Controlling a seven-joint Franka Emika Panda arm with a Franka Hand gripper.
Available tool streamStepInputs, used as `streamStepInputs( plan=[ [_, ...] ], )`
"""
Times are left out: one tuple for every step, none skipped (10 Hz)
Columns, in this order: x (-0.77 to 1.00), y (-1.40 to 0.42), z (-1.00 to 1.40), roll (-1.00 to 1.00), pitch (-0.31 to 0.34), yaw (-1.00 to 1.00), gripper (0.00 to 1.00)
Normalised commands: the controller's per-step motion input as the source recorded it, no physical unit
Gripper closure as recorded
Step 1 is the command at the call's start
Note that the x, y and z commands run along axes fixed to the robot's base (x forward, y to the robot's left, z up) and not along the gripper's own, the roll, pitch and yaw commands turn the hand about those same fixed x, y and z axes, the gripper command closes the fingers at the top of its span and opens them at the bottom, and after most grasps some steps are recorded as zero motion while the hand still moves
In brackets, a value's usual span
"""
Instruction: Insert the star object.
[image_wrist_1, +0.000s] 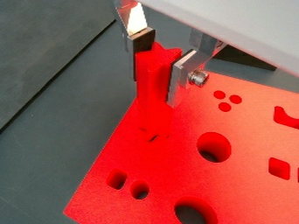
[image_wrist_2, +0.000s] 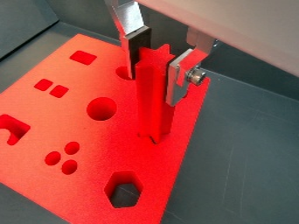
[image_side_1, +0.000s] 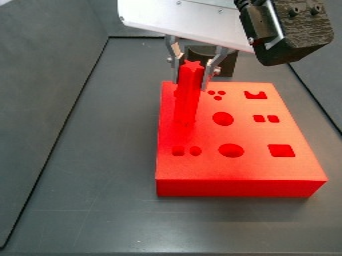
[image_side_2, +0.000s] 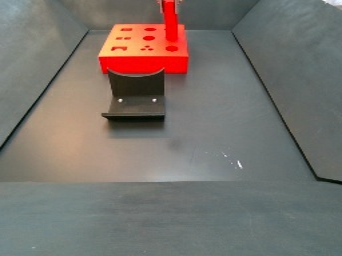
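Observation:
The star object (image_wrist_1: 149, 92), a long bright red peg, stands upright with its lower end on the flat red block (image_wrist_1: 233, 188). My gripper (image_wrist_1: 156, 61) is shut on its upper end. In a wrist view the star-shaped top (image_wrist_2: 156, 87) shows between the silver fingers (image_wrist_2: 177, 77), and the peg's foot meets the block (image_wrist_2: 70, 149) near a small dark mark. In both side views the peg (image_side_1: 185, 100) (image_side_2: 170, 22) rises upright from the block (image_side_1: 254, 170) (image_side_2: 123, 56), under my gripper (image_side_1: 194, 60). I cannot tell whether its tip sits in a hole.
The block has several shaped holes: round (image_wrist_2: 103, 108), hexagonal (image_wrist_2: 122, 192), square (image_wrist_2: 82, 58). The dark fixture (image_side_2: 134, 100) stands on the floor a short way from the block's near side. Dark walls (image_side_2: 287, 110) slope up around the grey floor (image_side_2: 160, 190).

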Motion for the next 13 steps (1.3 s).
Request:
streamStepInputs(
  plan=[
    [0.05, 0.0, -0.11, 0.05, 0.031, 0.0, 1.0],
    [0.0, 0.0, -0.26, 0.04, 0.0, -0.04, 1.0],
    [0.04, 0.0, -0.52, 0.11, 0.0, -0.11, 1.0],
    [0.08, -0.02, -0.69, 0.11, -0.03, -0.12, 1.0],
    [0.05, -0.02, -0.77, 0.1, -0.093, -0.11, 1.0],
    [0.0, -0.03, -0.75, 0.12, -0.134, -0.09, 1.0],
    [0.0, -0.03, -0.82, 0.1, -0.179, -0.09, 1.0],
    [0.0, -0.01, -0.85, 0.09, -0.184, -0.11, 1.0],
    [0.0, 0.0, -0.85, 0.09, -0.183, -0.11, 1.0],
    [0.0, 0.0, -0.87, 0.1, -0.173, -0.13, 1.0],
    [-0.03, 0.0, -0.89, 0.09, -0.171, -0.1, 1.0],
    [0.0, 0.0, -0.81, 0.07, -0.207, -0.09, 1.0],
    [0.0, 0.0, 0.0, 0.02, 0.0, 0.0, 1.0]
  ],
)
